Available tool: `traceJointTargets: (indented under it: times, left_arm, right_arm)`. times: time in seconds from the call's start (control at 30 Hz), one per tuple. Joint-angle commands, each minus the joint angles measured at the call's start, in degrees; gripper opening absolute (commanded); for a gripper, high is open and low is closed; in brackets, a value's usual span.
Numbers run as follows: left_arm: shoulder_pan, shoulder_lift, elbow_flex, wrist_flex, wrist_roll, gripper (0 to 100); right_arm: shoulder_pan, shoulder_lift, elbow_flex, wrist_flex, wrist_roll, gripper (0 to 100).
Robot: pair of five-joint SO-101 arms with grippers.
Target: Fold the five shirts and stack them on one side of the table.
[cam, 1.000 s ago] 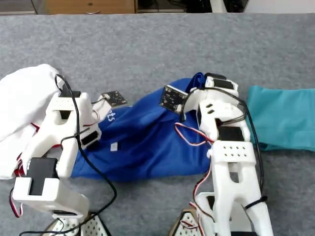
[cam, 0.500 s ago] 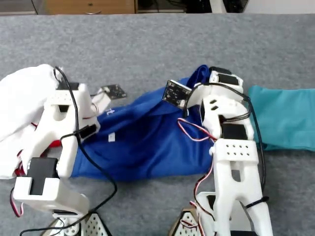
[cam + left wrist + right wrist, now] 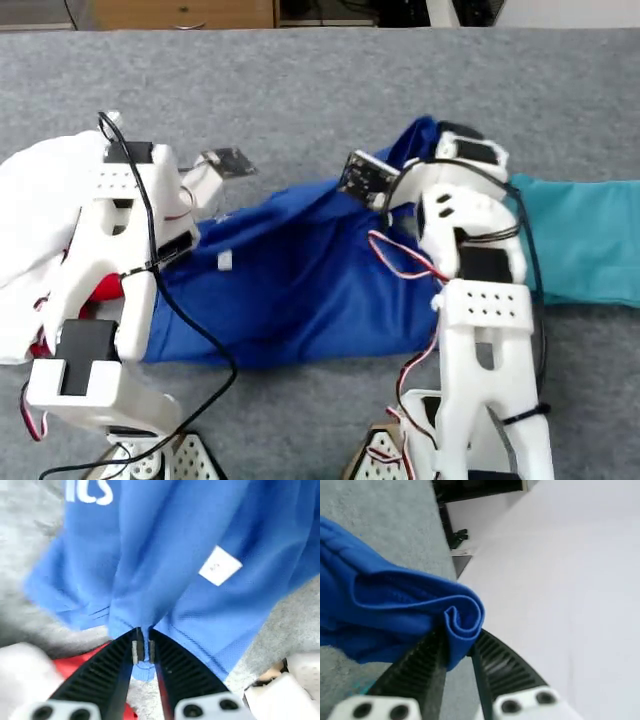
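A blue shirt (image 3: pixel 300 280) with white print and a small white tag lies spread between the two arms on the grey table. My left gripper (image 3: pixel 142 652) is shut on its edge (image 3: pixel 145 630), near the white and red clothes. My right gripper (image 3: pixel 456 652) is shut on a rolled fold of the blue shirt (image 3: pixel 460 617), lifted off the table at the shirt's far right corner (image 3: pixel 415 140). A folded teal shirt (image 3: pixel 590 240) lies at the right edge. A white shirt (image 3: pixel 45 230) with a red one (image 3: pixel 100 290) under it is heaped at the left.
The grey table (image 3: pixel 300 90) stretches bare toward the far edge, where wooden furniture (image 3: pixel 180 12) stands behind it. Both arm bases (image 3: pixel 160 455) sit at the near edge, with loose cables across the shirt.
Both grippers have moved away from the near edge with the blue shirt in them, lifting and stretching its far edge. The right-hand corner rose higher and shifted right.
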Motion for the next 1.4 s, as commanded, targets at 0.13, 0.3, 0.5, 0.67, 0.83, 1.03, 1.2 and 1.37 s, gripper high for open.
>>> traceJointTargets:
  times: [0.13, 0.3, 0.5, 0.67, 0.83, 1.03, 1.2, 1.37]
  left_arm:
    - [-4.5, -8.7, -28.9, 2.5, 13.3, 2]
    - [-4.9, -13.1, -43.2, 2.5, 22.1, 2]
    - [-7.2, -17.6, -55.5, 2.0, 25.6, 2]
    - [-10.5, -19.5, -65.8, 2.0, 25.2, 2]
    - [-16.2, -19.9, -75.5, 2.5, 25.2, 2]
    - [-22.2, -20.0, -82.6, 8.7, 23.6, 2]
    - [-22.8, -21.3, -85.2, 10.8, 21.8, 2]
    - [-22.2, -28.5, -77.8, 10.8, 18.7, 2]
  right_arm:
    - [6.3, -10.2, -12.8, -1.1, 0.5, 0.2]
    - [8.7, -14.2, -21.1, -1.1, 0.5, 0.2]
    - [10.7, -14.5, -32.0, -1.1, 0.5, 0.2]
    - [13.0, -14.5, -39.1, -1.1, 0.5, 0.2]
    - [18.0, -15.0, -43.1, -0.9, -0.1, 0.2]
    - [26.1, -17.1, -52.6, 8.7, -7.6, 0.2]
    - [26.2, -19.6, -59.6, 18.8, -8.7, 0.2]
    - [26.2, -21.8, -60.3, 25.1, -8.4, 0.2]
